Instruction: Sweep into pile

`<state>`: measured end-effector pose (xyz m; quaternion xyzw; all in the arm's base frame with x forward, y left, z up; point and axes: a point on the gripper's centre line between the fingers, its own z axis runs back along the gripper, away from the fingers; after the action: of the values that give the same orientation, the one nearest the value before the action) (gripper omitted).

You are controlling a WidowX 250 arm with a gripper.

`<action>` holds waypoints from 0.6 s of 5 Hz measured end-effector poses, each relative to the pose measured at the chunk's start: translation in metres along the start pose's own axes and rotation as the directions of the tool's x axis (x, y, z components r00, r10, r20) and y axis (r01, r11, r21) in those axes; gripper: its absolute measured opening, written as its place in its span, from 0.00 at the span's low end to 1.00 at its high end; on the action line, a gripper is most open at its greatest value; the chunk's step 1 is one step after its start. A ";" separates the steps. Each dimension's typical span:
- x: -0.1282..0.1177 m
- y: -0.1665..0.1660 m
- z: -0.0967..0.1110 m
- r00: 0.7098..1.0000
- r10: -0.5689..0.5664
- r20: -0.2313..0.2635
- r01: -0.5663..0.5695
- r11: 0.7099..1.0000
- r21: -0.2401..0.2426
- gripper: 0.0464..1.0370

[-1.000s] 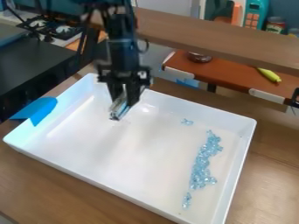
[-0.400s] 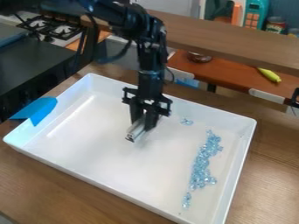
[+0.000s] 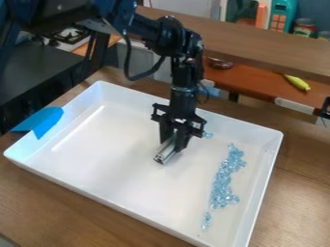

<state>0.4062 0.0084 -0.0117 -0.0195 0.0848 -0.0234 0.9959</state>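
Over the middle of the white tray, the black gripper hangs down, shut on a pale, bar-like sweeping tool that juts toward the camera. Clear light-blue pieces lie in a long, uneven strip along the right part of the white tray, to the right of the tool and apart from it. A few loose pieces sit just right of the gripper near the tray's back wall. Another small cluster is at the strip's near end.
Blue tape covers part of the tray's left rim. The tray stands on a wooden table. Behind it run a raised wooden shelf and a red-brown counter with a yellow toy. A stove stands at the upper left.
The gripper has moved right and toward the camera with the tool, from the tray's back left to its middle. The blue pieces have not visibly moved.
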 end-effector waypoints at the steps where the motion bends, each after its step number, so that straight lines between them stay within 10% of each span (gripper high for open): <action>1: 0.000 -0.012 -0.003 1.000 -0.023 -0.001 0.023 1.000 -0.009 0.34; 3: -0.016 -0.058 -0.003 0.995 -0.095 -0.024 0.093 0.994 -0.063 0.34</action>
<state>0.3871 -0.0483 -0.0099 -0.0539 0.0980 -0.0678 0.9914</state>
